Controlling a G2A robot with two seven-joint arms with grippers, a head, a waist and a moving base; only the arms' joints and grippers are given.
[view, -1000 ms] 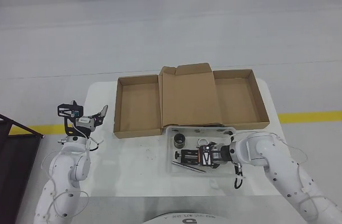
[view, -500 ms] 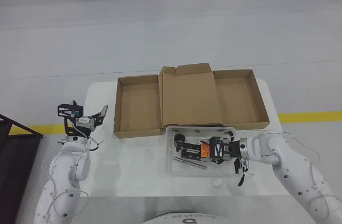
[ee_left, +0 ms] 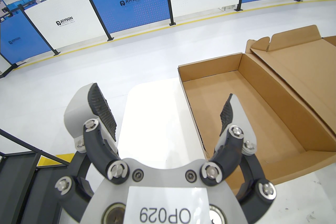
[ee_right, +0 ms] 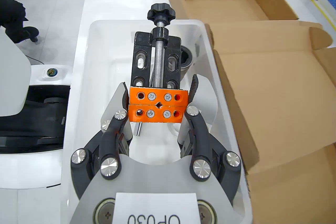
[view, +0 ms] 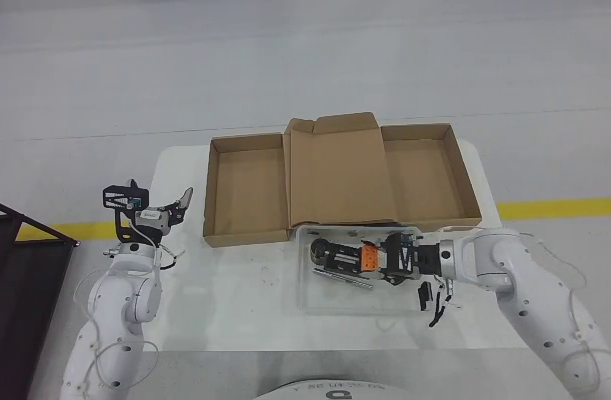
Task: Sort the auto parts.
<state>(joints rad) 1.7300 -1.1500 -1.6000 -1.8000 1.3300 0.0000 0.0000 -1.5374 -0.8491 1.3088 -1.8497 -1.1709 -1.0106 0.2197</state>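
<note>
White factory floor surrounds a white table (view: 235, 290), with blue and white fence panels far behind. On the table lies an open cardboard box (view: 425, 180) with a shallow bay on either side of a flat central flap. Just in front of it sits a white tray (ee_right: 86, 72) of parts. We see the right gripper (ee_right: 158, 93) over the tray, its fingers pressed against the two ends of the orange blocks of a small black vise (ee_right: 157, 70). The vise is held level, with its screw and black knob pointing away from the wrist toward the tray's far wall. It is raised well off the tray floor. A dark cylindrical sleeve (ee_right: 187, 57) stands in the tray just beside the vise, and a thin metal rod (view: 340, 279) lies under it. The left gripper (ee_left: 164, 101) hangs spread wide and empty at the table's left edge, near the box's left bay. We judge the step in hand to be carrying the vise out to the box. To do it well, keep the squeeze firm — the weight sits forward of the fingers, so the knob end may droop. Lift straight up until the vise clears the sleeve, the tray wall and the box wall. Then cross over and let go only once the vise rests on cardboard.
</note>
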